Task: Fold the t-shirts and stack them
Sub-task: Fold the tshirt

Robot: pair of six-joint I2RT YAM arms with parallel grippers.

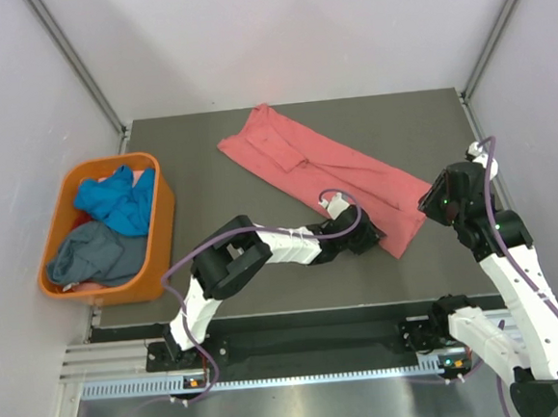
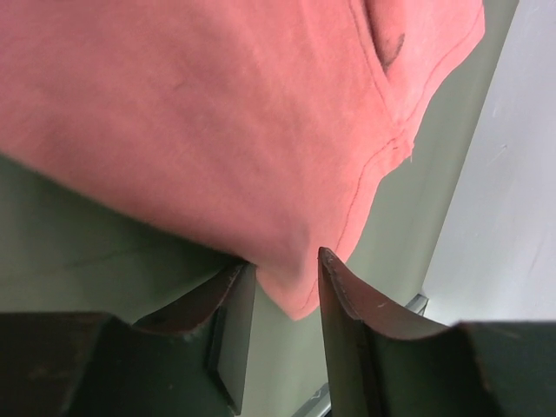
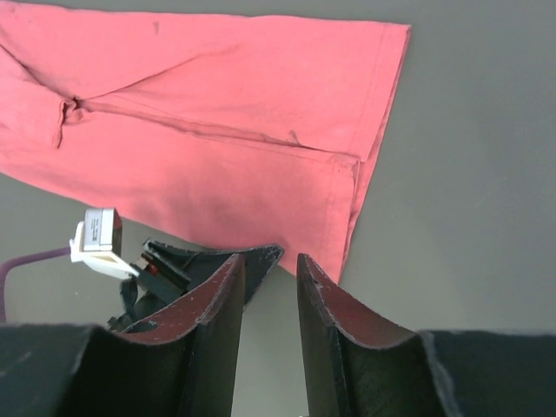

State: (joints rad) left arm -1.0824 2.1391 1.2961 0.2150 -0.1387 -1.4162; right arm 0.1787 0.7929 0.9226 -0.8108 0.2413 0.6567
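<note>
A: Salmon-pink one first: where to look for the soft, short-sleeved salmon-pink cloth t-shirt?

B: On the flat dark grey table. Lies as a long narrow band, running on a diagonal from the far middle down to the near right. Shows overlapping layers and a stitched hem at the near-right end.

A: Anything on it?

B: Only at the edge. Worth noting the black two-fingered left gripper, down at the band's near long edge, close to that near-right end.

A: Clamped?

B: Not by the wrist view. Shows its fingers set a moderate gap apart, with a hemmed corner of pink cloth dipping between them, loose and unpinched. Cannot tell whether the cloth touches either pad.

A: And the black two-fingered right gripper?

B: Hovers over bare table just off the shirt's near-right end, apart from the cloth. Shows only a narrow slot between its fingers and grips nothing. Looks down on the hemmed end and on the left gripper just beside it.

A: Other shirts?

B: Bundled in the orange plastic tub at the table's left edge, well apart from the pink one. Holds a crumpled bright blue t-shirt toward the far side and a crumpled slate grey-blue t-shirt toward the near side, touching each other.
</note>
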